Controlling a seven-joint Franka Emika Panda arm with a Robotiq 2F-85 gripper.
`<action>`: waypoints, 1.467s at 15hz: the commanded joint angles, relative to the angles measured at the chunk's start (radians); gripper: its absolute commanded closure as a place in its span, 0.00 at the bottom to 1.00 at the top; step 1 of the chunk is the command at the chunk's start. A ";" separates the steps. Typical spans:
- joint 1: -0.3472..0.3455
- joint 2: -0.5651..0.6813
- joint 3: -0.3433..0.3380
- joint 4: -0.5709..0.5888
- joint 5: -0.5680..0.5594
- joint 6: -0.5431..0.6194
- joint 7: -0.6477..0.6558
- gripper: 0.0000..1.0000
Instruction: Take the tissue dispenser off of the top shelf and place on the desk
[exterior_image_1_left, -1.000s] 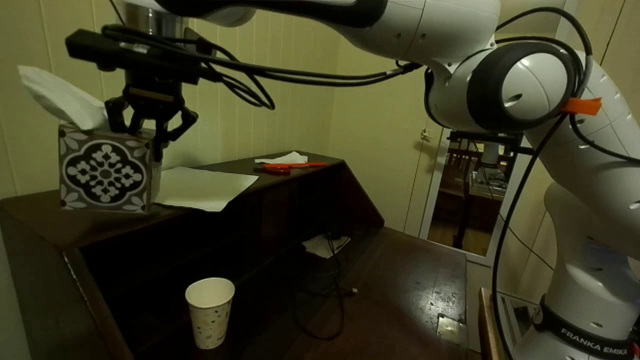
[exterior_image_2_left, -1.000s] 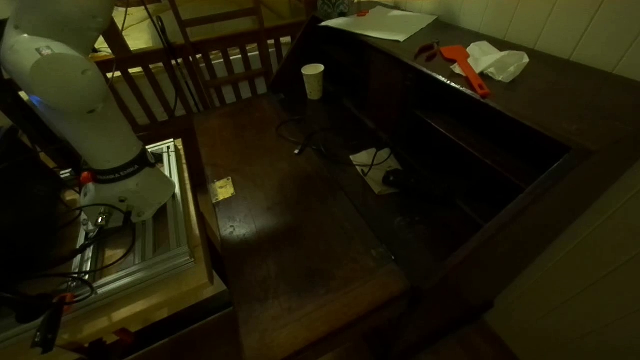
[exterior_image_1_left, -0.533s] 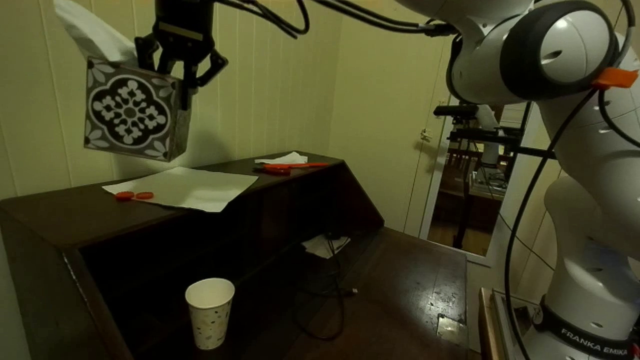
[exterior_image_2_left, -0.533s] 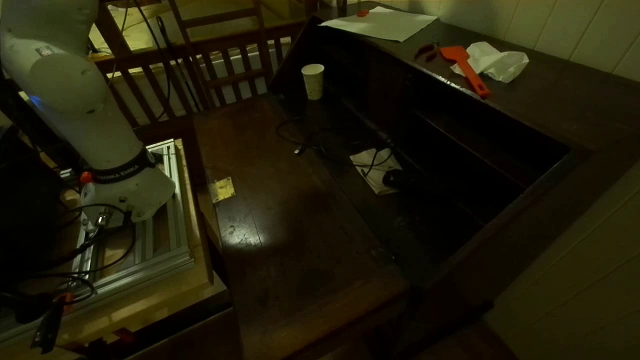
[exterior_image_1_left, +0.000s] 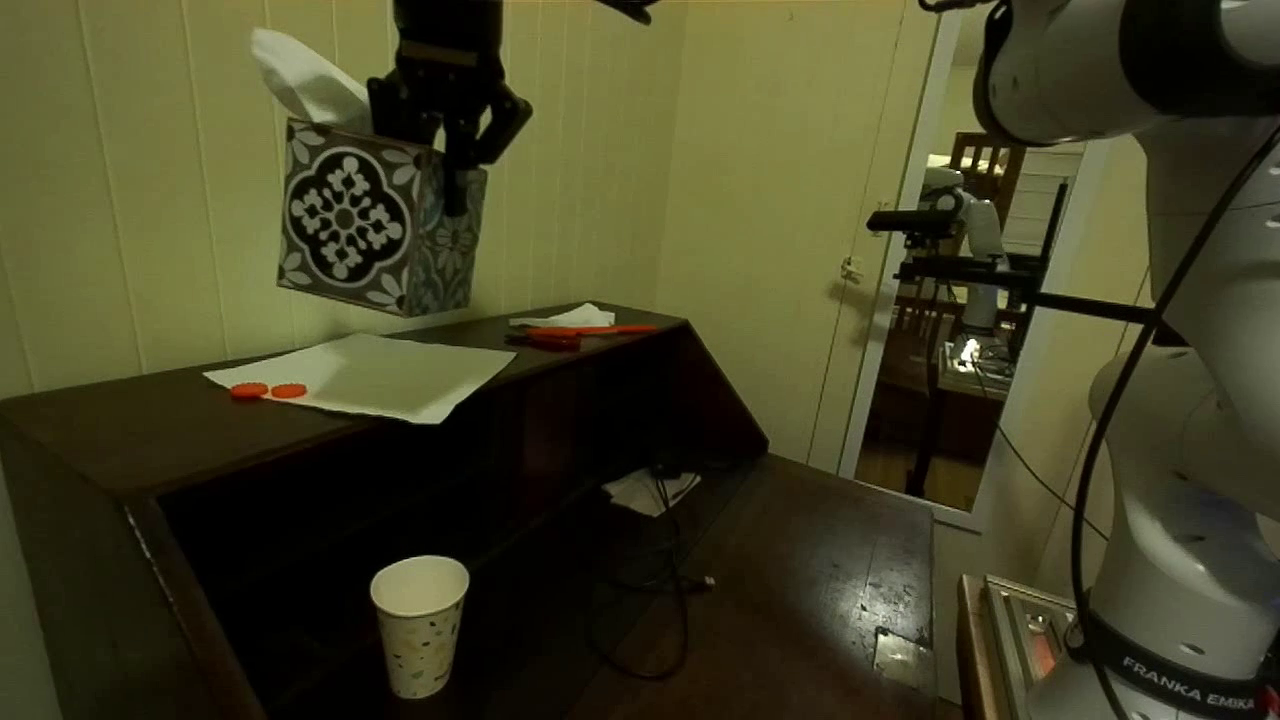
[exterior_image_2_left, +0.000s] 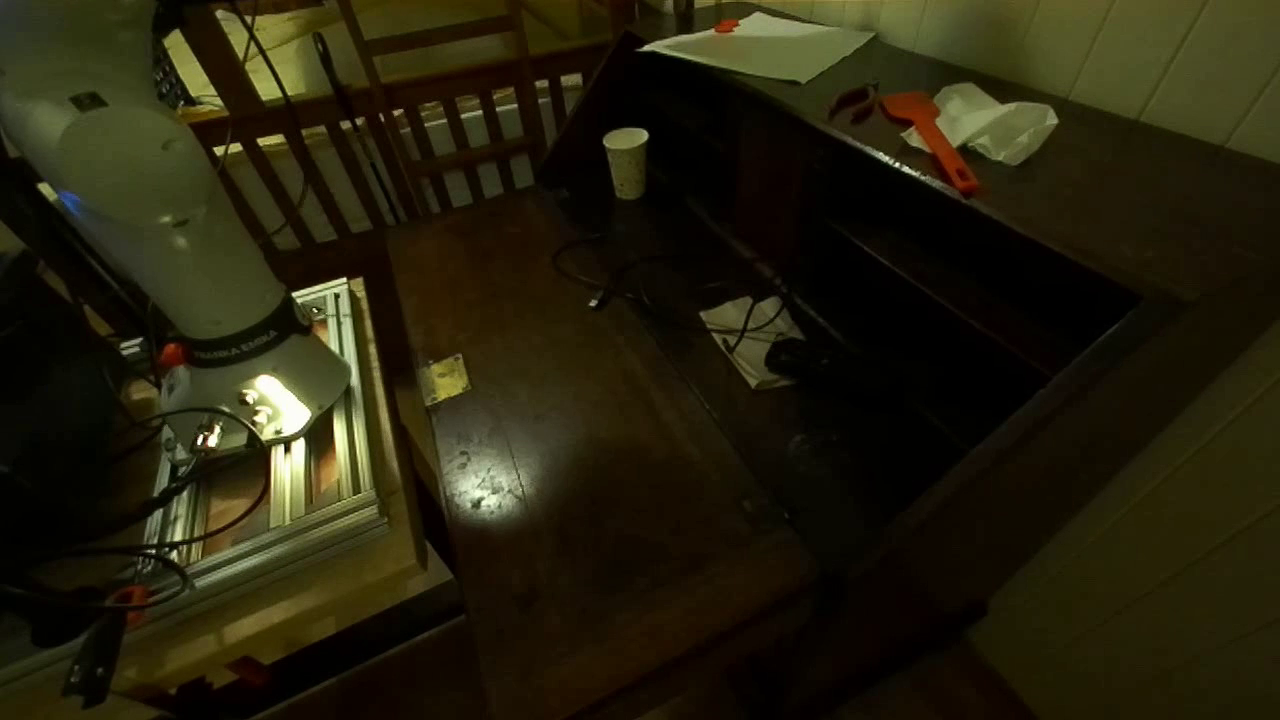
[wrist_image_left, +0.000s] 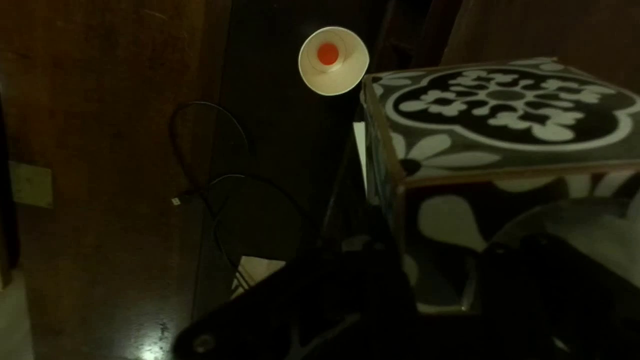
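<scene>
Wrist view alone reaches the bottom of the paper cup (wrist_image_left: 346, 72), where a red disc (wrist_image_left: 328, 53) shows. In an exterior view the jaws pinch the tissue dispenser (exterior_image_1_left: 345, 220) by its upper edge, in the air, higher than the top shelf (exterior_image_1_left: 150, 425) and well above the desk (exterior_image_1_left: 790, 560).

A tissue dispenser (exterior_image_1_left: 345, 215), smooth-faced — card or wood, hard to tell in dim light — sprouts soft paper tissue (exterior_image_1_left: 312, 80) beside the matt gripper (exterior_image_1_left: 430, 155). Lower than the gripper: a dull wooden top shelf (exterior_image_1_left: 150, 420), a matt paper sheet (exterior_image_1_left: 390, 375), a smooth paper cup (exterior_image_1_left: 420, 635) and a glossy, scuffed wooden desk (exterior_image_1_left: 800, 550).
</scene>
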 joint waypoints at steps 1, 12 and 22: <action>0.000 -0.025 -0.005 -0.042 0.000 0.000 0.041 0.99; -0.044 -0.064 -0.045 -0.171 -0.005 0.046 0.022 0.99; -0.277 -0.269 -0.071 -0.677 0.127 0.255 0.084 0.99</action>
